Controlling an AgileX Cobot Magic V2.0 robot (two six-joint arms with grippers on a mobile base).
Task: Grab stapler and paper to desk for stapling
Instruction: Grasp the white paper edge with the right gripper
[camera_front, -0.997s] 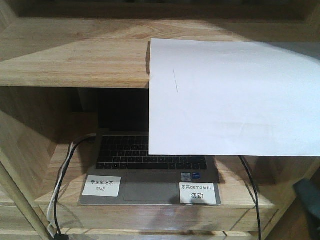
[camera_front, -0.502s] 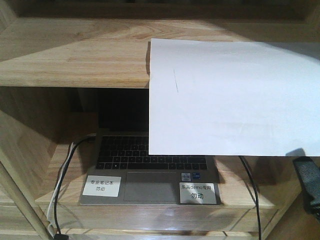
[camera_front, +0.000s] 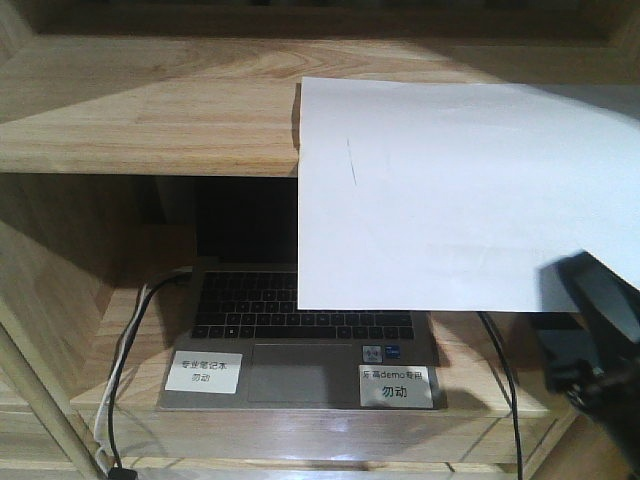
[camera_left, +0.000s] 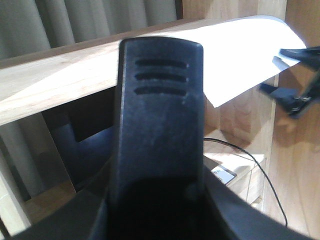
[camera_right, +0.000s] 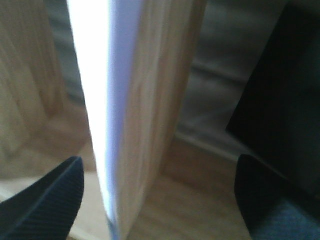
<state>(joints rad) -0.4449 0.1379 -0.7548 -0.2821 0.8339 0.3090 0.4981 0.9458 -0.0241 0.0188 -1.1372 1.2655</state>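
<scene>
Front view: the paper (camera_front: 440, 190) lies on the upper shelf (camera_front: 150, 120), its near part overhanging the front edge. A faint short pencil stroke sits near its left side. My right gripper (camera_front: 585, 330) is raised at lower right, a dark blur at the sheet's lower edge, one finger over the sheet and one below it. Below is the laptop (camera_front: 300, 340). Its left label (camera_front: 203, 372) reads "专业笔记本 勿动"; its right label (camera_front: 396, 385) reads "乐高demo专用 勿动".

Left wrist view: my left gripper (camera_left: 160, 125) fills the centre with one black ribbed finger, so I cannot tell how those jaws stand. At far right my right gripper (camera_left: 280, 72) has jaws spread, one above and one below the paper (camera_left: 240, 55).

Right wrist view: right gripper (camera_right: 160, 200) jaws wide, paper (camera_right: 95, 100) edge-on between them against the shelf (camera_right: 155, 100) board. Contact cannot be told.
</scene>
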